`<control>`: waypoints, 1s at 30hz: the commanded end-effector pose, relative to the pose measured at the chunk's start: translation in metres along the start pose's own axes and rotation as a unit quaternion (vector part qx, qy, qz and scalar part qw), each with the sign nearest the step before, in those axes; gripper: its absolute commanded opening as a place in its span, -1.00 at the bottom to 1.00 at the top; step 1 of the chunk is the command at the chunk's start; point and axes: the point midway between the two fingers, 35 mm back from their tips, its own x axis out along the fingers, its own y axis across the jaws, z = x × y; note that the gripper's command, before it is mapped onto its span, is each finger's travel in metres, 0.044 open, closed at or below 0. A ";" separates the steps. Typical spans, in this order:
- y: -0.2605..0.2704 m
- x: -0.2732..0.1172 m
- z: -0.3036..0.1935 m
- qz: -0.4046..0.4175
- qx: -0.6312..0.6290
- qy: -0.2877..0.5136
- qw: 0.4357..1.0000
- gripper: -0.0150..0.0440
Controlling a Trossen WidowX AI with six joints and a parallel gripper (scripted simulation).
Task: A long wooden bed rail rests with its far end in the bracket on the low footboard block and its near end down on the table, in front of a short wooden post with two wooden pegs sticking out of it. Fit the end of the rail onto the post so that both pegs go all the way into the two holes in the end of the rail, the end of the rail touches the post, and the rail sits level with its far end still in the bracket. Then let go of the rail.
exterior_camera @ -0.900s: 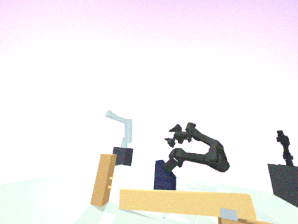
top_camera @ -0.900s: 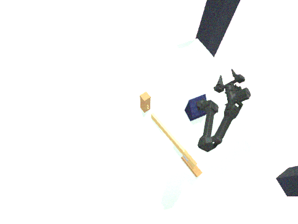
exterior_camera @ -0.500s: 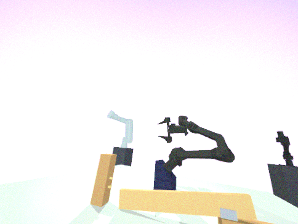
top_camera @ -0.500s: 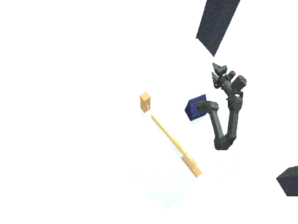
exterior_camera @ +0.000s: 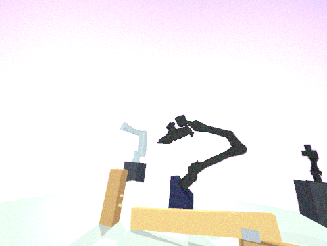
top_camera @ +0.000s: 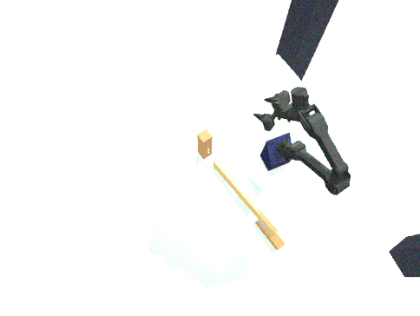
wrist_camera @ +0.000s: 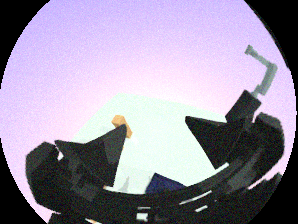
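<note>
The wooden post (top_camera: 205, 148) (exterior_camera: 113, 197) (wrist_camera: 119, 123) stands upright, with two short pegs (exterior_camera: 120, 200) on its side facing the rail. The long wooden rail (top_camera: 239, 191) (exterior_camera: 186, 221) has its near end down on the table, a gap away from the post and pegs. Its far end sits at the grey bracket (top_camera: 261, 222) (exterior_camera: 250, 235) on the low footboard block (top_camera: 278, 244). The holes in the rail's end cannot be made out. My gripper (top_camera: 260, 107) (wrist_camera: 156, 123) is open and empty, high up, away from rail and post; the exterior view also shows it raised.
The arm's dark blue base block (top_camera: 274, 155) (exterior_camera: 179, 194) (wrist_camera: 165, 185) stands beside the rail, on the robot's side. Large dark blocks (top_camera: 304, 35) (exterior_camera: 135, 171) stand farther off; another dark block (top_camera: 408, 256) (exterior_camera: 312, 199) is at the right. Two of these carry other arms in the exterior view.
</note>
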 end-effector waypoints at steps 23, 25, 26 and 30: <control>0.225 0.103 -0.174 0.483 -0.844 0.091 0.214 1.00; 0.231 0.108 -0.189 0.507 -0.846 0.076 0.150 1.00; 0.232 0.109 -0.191 0.510 -0.845 0.074 0.141 1.00; 0.232 0.109 -0.191 0.510 -0.845 0.074 0.141 1.00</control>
